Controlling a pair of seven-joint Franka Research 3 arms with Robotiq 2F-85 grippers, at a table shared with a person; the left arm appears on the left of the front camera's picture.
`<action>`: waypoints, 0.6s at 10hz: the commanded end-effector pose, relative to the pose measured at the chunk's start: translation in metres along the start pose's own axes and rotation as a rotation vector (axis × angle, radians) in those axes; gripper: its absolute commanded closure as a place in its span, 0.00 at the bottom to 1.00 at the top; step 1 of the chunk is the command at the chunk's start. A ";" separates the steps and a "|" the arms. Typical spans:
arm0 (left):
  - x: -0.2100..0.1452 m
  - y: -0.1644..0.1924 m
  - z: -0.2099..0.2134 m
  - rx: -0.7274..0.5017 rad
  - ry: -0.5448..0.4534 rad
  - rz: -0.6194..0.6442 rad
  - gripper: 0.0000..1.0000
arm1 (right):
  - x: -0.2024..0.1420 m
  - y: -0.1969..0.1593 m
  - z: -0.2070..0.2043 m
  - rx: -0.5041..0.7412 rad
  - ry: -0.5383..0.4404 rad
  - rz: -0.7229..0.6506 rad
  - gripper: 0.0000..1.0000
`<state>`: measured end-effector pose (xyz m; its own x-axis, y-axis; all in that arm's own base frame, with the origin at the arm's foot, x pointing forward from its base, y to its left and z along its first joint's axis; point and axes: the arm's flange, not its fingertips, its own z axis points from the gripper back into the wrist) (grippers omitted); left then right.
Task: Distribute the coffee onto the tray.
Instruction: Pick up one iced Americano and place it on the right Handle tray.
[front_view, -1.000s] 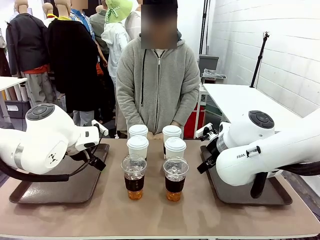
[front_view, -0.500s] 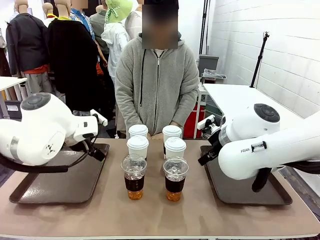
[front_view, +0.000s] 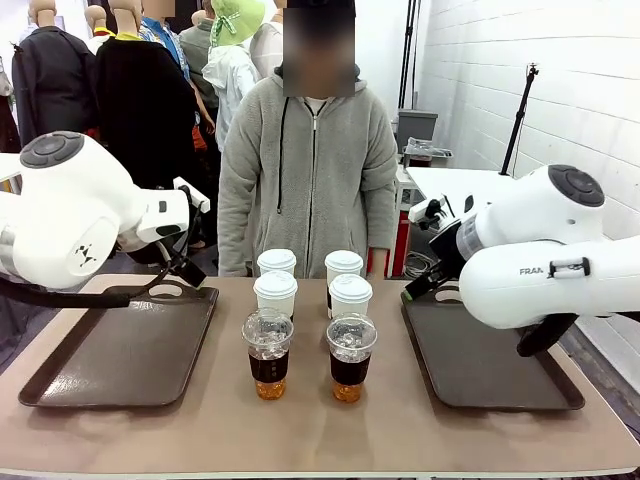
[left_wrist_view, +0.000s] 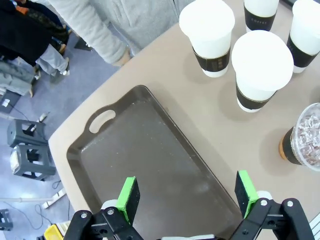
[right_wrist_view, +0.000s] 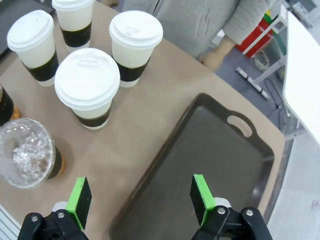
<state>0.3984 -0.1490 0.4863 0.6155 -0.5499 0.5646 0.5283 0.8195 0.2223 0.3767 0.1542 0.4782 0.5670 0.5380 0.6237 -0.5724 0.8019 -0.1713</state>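
Note:
The coffee stands in the middle of the table in three rows of two. At the back are white lidded paper cups (front_view: 276, 263) (front_view: 343, 266), then two more (front_view: 275, 291) (front_view: 350, 294). In front stand two clear dome-lidded cups (front_view: 268, 352) (front_view: 350, 356) with amber liquid. A dark tray (front_view: 120, 350) lies at the left and another tray (front_view: 490, 365) at the right, both bare. My left gripper (left_wrist_view: 187, 192) hangs open high over the left tray (left_wrist_view: 140, 150). My right gripper (right_wrist_view: 140, 194) hangs open over the inner edge of the right tray (right_wrist_view: 215, 155), clear of the cups (right_wrist_view: 87, 82).
A person in a grey hoodie (front_view: 310, 170) stands at the far edge, arms down, with one hand (left_wrist_view: 122, 57) near the table corner. Both white arms (front_view: 70, 225) (front_view: 540, 260) are raised at the table's sides. Bare tabletop (front_view: 320, 430) runs along the near edge.
Both arms have lifted. The person's hands have dropped from the table edge to their sides.

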 end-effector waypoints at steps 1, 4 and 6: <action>-0.004 -0.001 -0.002 0.031 0.016 0.000 0.00 | 0.000 -0.004 -0.003 0.039 0.011 0.033 0.00; -0.002 0.013 0.014 -0.028 -0.052 -0.012 0.00 | -0.002 -0.016 0.015 0.115 -0.056 0.047 0.00; 0.000 0.023 0.026 -0.060 -0.110 -0.036 0.00 | -0.002 -0.022 0.023 0.182 -0.114 0.068 0.00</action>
<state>0.3969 -0.1371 0.5058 0.5740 -0.5461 0.6102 0.5404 0.8125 0.2189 0.3731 0.1407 0.4977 0.4932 0.5465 0.6768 -0.6538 0.7461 -0.1259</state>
